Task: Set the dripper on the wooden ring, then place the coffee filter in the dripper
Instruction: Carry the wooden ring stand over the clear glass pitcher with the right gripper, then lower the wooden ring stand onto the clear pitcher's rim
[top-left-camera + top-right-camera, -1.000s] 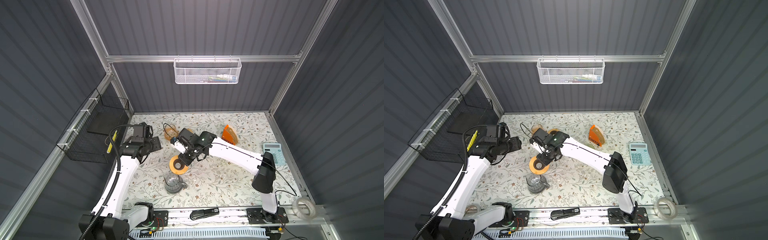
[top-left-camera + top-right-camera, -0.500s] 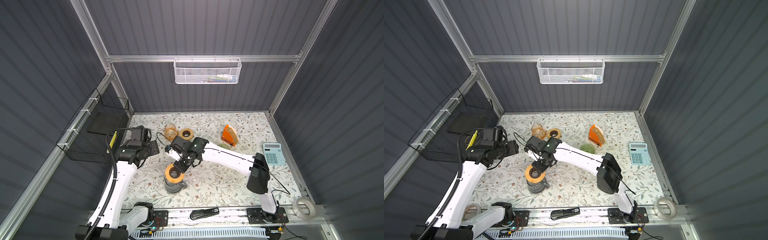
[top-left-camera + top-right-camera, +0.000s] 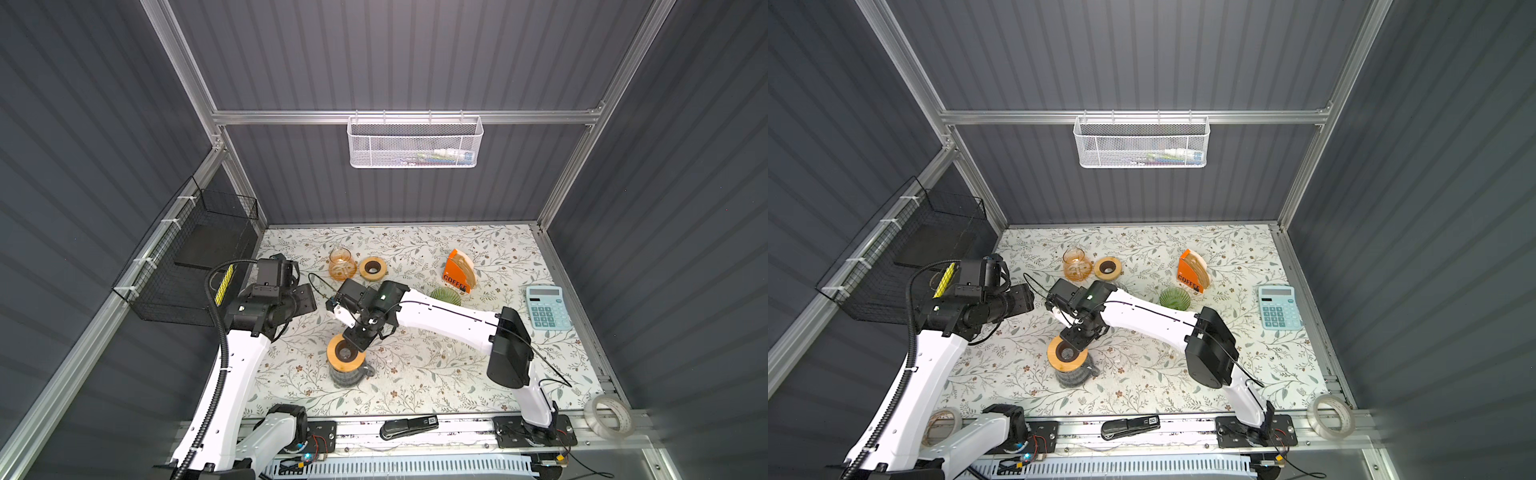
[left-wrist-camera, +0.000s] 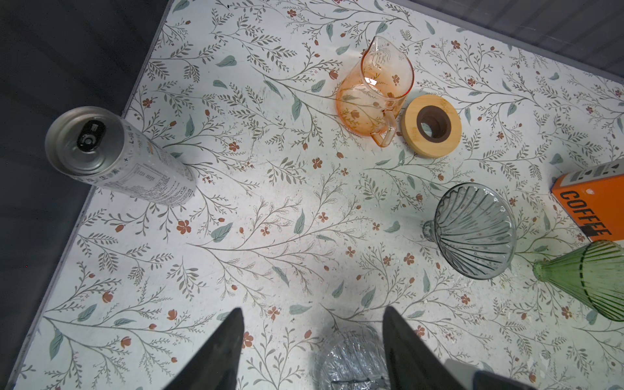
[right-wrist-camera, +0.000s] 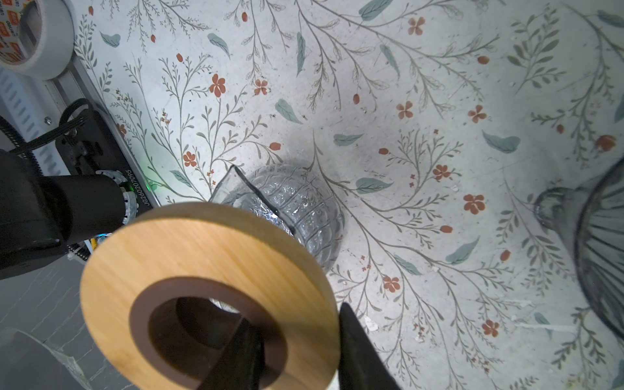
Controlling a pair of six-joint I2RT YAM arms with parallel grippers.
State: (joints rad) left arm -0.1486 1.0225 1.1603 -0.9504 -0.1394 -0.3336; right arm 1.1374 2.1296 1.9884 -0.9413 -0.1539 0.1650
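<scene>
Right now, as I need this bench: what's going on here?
The right arm holds a wooden ring by its rim, jaws shut on it, just over a clear glass jug near the front. The left arm hangs above the table, jaws open and empty. The grey dripper has no filter in it; the filters sit in their orange box.

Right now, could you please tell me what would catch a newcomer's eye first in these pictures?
The wooden ring, gripped by the right gripper over the clear glass pitcher near the front middle. Next, the orange coffee filter box standing at the back right, while the left gripper hangs open and empty on the left.
</scene>
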